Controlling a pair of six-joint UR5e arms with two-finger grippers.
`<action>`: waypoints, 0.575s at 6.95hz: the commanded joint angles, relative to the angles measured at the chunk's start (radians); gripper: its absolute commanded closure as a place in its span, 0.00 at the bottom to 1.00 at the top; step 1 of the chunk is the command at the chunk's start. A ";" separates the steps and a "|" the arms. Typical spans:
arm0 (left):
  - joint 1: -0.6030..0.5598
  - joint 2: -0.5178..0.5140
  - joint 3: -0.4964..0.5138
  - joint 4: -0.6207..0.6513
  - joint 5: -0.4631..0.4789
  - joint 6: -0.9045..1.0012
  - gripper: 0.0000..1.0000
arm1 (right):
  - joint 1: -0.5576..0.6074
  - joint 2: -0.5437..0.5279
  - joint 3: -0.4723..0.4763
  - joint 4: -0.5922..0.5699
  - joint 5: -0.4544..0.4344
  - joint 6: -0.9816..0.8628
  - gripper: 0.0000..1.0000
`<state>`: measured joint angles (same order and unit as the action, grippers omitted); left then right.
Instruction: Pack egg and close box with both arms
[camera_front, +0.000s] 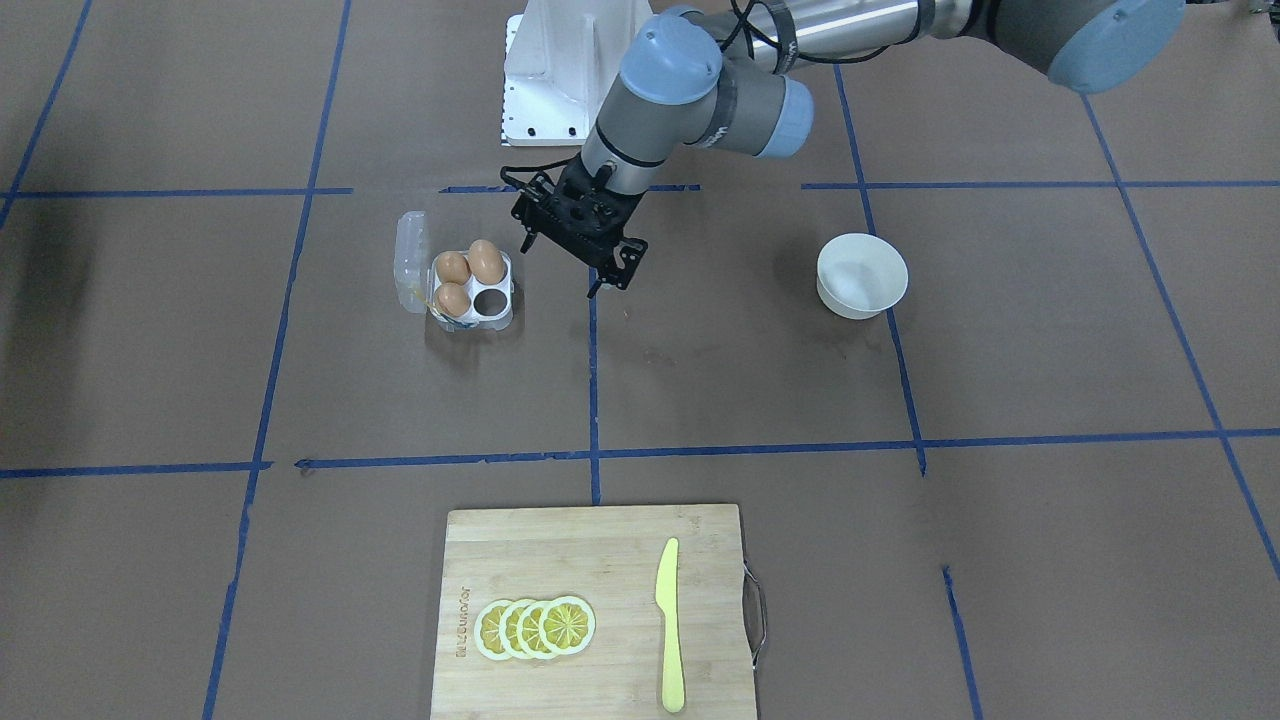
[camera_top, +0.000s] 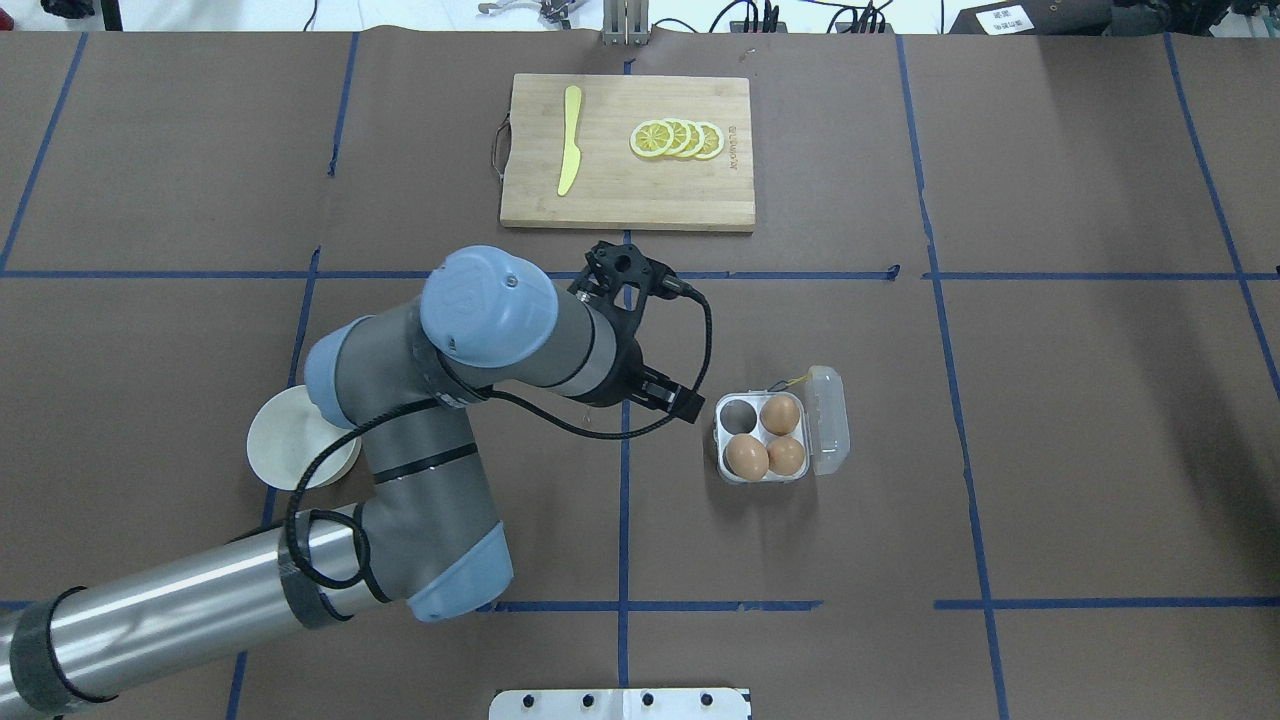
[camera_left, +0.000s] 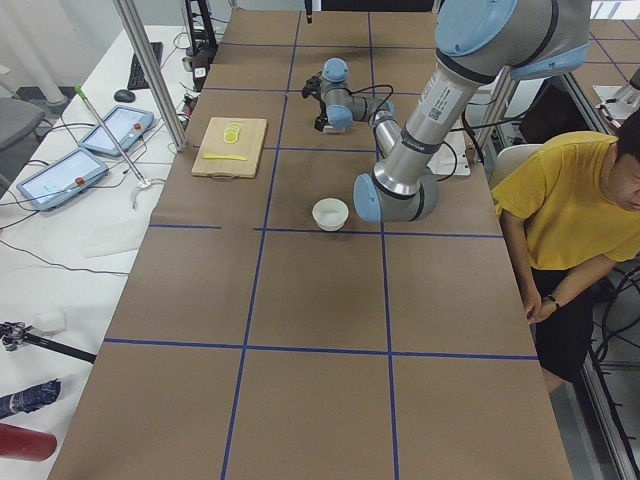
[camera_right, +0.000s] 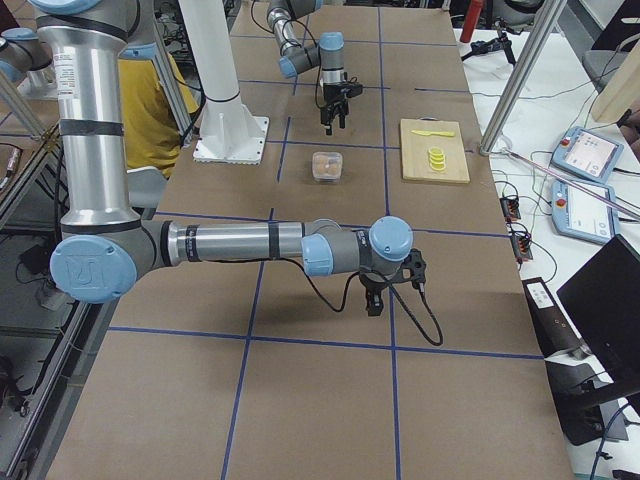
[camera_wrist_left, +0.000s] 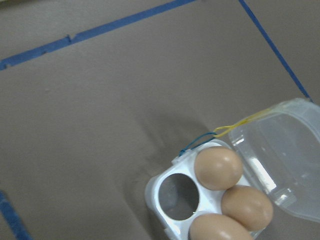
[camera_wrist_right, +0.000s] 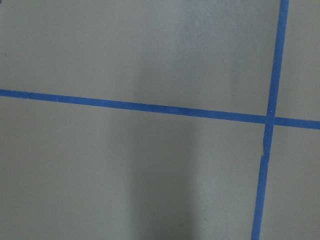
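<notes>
The clear egg box (camera_front: 480, 322) stands open on the table, its lid (camera_front: 408, 255) laid flat beside it. Three orange-brown eggs (camera_front: 486, 262) fill three cells; the fourth cell (camera_front: 490, 300) is empty. The box also shows in the overhead view (camera_top: 760, 478) and in the left wrist view (camera_wrist_left: 151, 191). No loose egg is in view. My left gripper (camera_front: 562, 268) hangs open and empty above the table, just beside the box on the bowl's side. My right gripper (camera_right: 375, 300) shows only in the exterior right view, far from the box; it is open.
A white bowl (camera_front: 862, 275), which looks empty, stands on the far side of the left gripper from the box. A wooden cutting board (camera_front: 560, 560) with lemon slices (camera_front: 535, 627) and a yellow knife (camera_front: 668, 625) lies at the operators' edge. A person in yellow (camera_left: 570, 210) sits beside the table.
</notes>
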<state>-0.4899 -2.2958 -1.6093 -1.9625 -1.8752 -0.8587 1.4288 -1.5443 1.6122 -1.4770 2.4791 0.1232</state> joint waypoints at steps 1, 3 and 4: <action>-0.149 0.070 -0.084 0.187 -0.036 0.013 0.00 | -0.008 -0.007 0.025 0.001 -0.003 0.035 0.00; -0.301 0.303 -0.202 0.185 -0.110 0.152 0.00 | -0.005 -0.016 0.021 0.001 -0.020 0.033 0.00; -0.384 0.390 -0.213 0.185 -0.134 0.268 0.00 | -0.001 -0.019 0.017 0.001 -0.035 0.032 0.00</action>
<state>-0.7793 -2.0206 -1.7866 -1.7816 -1.9788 -0.7170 1.4238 -1.5584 1.6332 -1.4757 2.4593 0.1562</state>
